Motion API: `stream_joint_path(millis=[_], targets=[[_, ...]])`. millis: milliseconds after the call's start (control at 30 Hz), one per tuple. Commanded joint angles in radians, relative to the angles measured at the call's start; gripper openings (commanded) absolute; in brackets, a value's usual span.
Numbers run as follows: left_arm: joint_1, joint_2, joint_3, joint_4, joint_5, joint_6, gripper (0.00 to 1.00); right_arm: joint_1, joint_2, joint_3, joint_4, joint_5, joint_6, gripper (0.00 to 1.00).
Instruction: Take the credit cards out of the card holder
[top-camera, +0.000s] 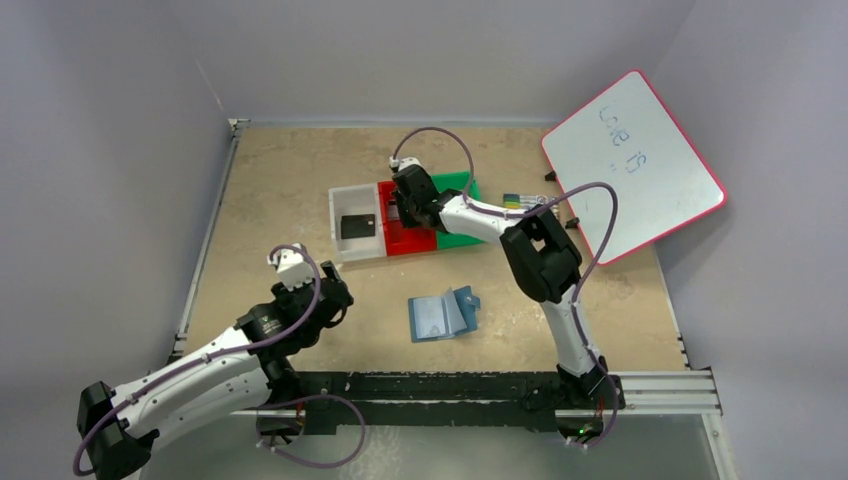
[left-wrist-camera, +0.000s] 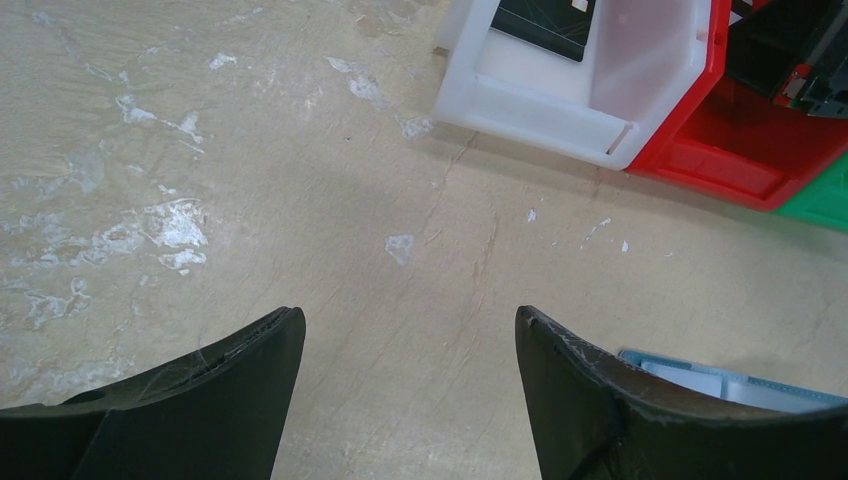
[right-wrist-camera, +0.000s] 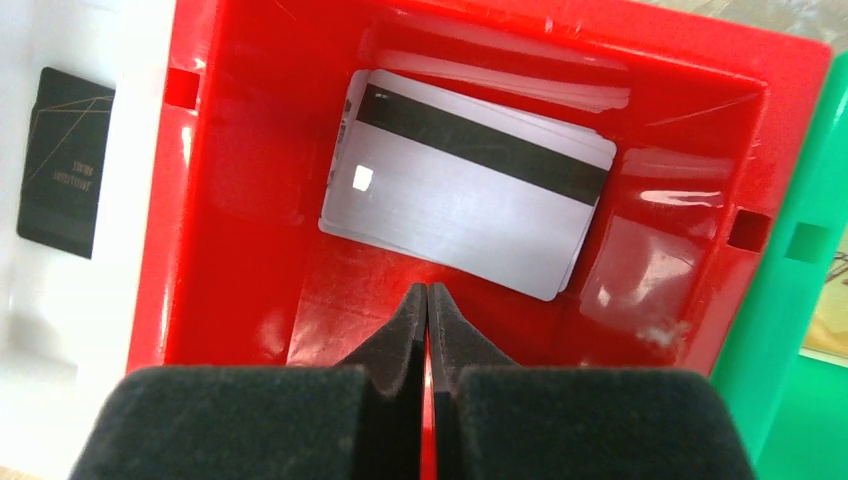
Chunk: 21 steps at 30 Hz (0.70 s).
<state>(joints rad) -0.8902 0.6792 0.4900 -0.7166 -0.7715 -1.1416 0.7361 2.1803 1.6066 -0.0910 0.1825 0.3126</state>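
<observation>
Noted right gripper (right-wrist-camera: 428, 292) pinched together, empty, above red bin (right-wrist-camera: 240, 180) containing silver-grey card (right-wrist-camera: 470, 215); black card (right-wrist-camera: 62, 165) in adjoining white bin (right-wrist-camera: 40, 320).

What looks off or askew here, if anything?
Silver card lies skewed in the red bin, stripe up. Whiteboard sits tilted, overhanging the right edge of the tabletop, which is scuffed with white patches. Nothing spilled.

red bin (right-wrist-camera: 240, 180): glossy smooth plastic | white bin (left-wrist-camera: 540, 112): smooth translucent plastic | silver card (right-wrist-camera: 470, 215): brushed satin sheen | black card (right-wrist-camera: 62, 165): matt | table (left-wrist-camera: 300, 200): matt, scuffed, mottled stone-like
</observation>
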Motion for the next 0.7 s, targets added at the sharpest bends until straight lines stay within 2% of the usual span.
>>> stream_joint_path(millis=[0, 667], targets=[[0.005, 0.009, 0.023, 0.015, -0.026, -0.009, 0.76, 0.016, 0.024, 0.065, -0.049, 0.113, -0.034, 0.0], [0.005, 0.019, 0.021, 0.02, -0.025, -0.009, 0.76, 0.073, 0.116, 0.165, -0.113, 0.256, -0.092, 0.0]])
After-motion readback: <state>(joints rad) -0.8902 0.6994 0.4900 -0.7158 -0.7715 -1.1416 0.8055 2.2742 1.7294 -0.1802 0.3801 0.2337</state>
